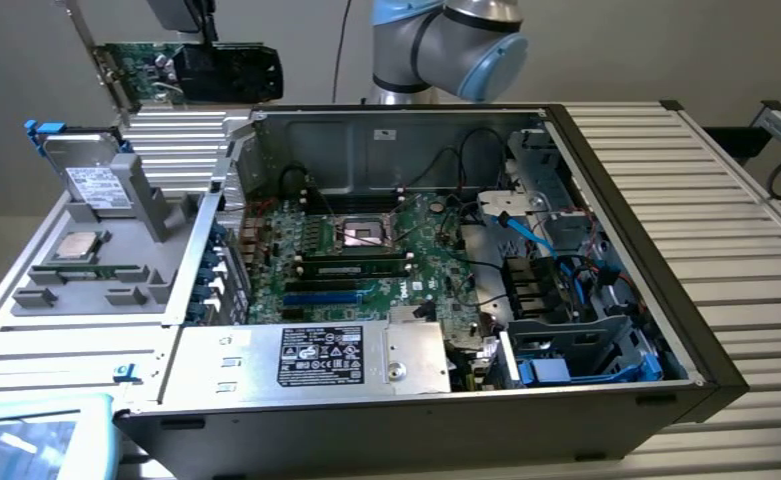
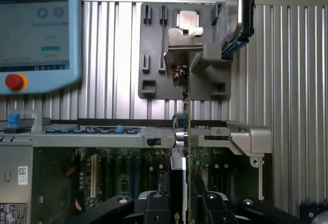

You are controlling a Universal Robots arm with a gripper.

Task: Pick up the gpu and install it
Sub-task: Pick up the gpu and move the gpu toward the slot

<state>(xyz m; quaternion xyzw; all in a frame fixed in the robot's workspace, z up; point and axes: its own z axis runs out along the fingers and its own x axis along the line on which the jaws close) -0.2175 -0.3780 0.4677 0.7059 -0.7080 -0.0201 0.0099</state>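
Observation:
My gripper [image 1: 193, 35] is shut on the gpu [image 1: 210, 70], a green card with a black cooler and a metal bracket. It hangs in the air at the exterior view's upper left, above the ribbed table and beyond the open case's left wall. In the wrist view the gpu [image 2: 187, 116] stands edge-on between the black fingers [image 2: 154, 206] of my gripper [image 2: 185, 203]. Its bracket end points toward the grey fixture [image 2: 154, 70]. Below the card lie the case edge and the motherboard's slots [image 2: 118, 172].
The open computer case [image 1: 630, 300] holds the motherboard [image 1: 350, 250], cables and the power supply [image 1: 317, 355]. A grey fixture [image 1: 110, 270] at the exterior view's left carries a hard drive [image 1: 97, 180] and a processor [image 1: 77, 245]. A teach pendant [image 1: 30, 435] lies at the front left corner.

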